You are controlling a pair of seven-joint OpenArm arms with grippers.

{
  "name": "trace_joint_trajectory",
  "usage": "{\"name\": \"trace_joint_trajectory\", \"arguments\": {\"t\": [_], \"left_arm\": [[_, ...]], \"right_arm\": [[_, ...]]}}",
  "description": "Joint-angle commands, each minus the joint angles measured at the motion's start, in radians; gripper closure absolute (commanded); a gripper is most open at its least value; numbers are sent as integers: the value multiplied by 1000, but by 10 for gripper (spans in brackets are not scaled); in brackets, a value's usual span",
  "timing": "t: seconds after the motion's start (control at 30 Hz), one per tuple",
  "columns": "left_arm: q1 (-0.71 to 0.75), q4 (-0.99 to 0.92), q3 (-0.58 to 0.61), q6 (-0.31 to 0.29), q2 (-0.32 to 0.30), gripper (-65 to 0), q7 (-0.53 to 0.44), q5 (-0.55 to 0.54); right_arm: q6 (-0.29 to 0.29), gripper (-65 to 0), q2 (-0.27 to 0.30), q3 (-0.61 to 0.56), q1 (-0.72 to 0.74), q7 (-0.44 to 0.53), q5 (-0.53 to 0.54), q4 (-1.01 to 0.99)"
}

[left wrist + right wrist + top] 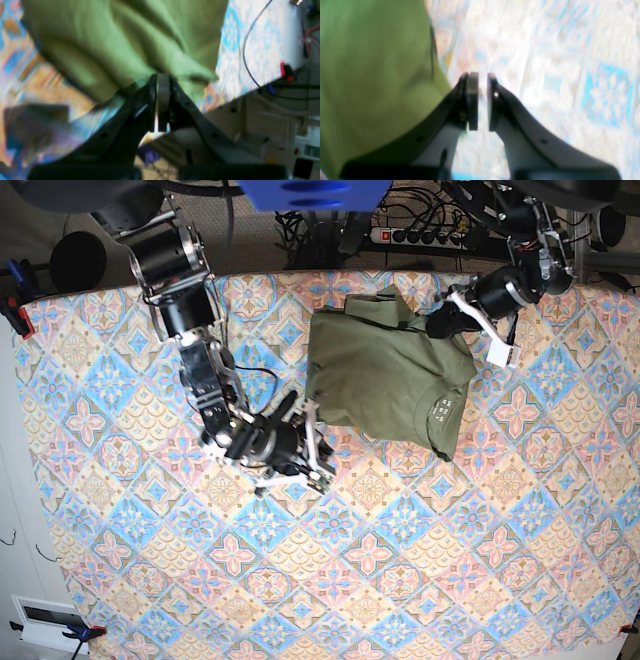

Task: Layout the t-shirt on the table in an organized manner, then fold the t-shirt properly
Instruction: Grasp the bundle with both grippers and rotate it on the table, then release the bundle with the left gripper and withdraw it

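Two end effectors: left [163, 82] pinching one t-shirt [385, 370], right [482, 100] slightly apart.

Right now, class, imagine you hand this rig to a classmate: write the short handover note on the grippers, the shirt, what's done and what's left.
Left gripper: shut, pinching a bunched edge of the t-shirt at the far side of the table.
Right gripper: slightly open, holding nothing, over bare cloth just beside the shirt's near-left edge.
T-shirt: in the far-centre part of the table, partly folded over itself and wrinkled, neck label showing near its lower right corner.
Done: shirt is on the table and gripped on one side.
Left: spread it flat and square, then fold it.
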Motion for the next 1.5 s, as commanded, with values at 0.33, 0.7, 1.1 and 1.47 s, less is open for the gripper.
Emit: {"name": "trace_joint_trajectory", "arguments": {"t": [0.33, 0.7, 1.1, 1.47], "left_arm": [[-143, -257, 45, -3, -32, 0, -13, 144], [-267, -268, 53, -3, -35, 0, -13, 308], [-492, -455, 274, -3, -109, 0, -81, 431], [-614, -619, 486, -3, -80, 0, -251, 429]], "right_arm": [[3, -51, -35, -8, 37, 45, 13, -112], [3, -51, 49, -8, -103, 45, 13, -47], [3, -51, 189, 2, -225, 45, 15, 201], [3, -51, 223, 2, -373, 45, 15, 539]]}}
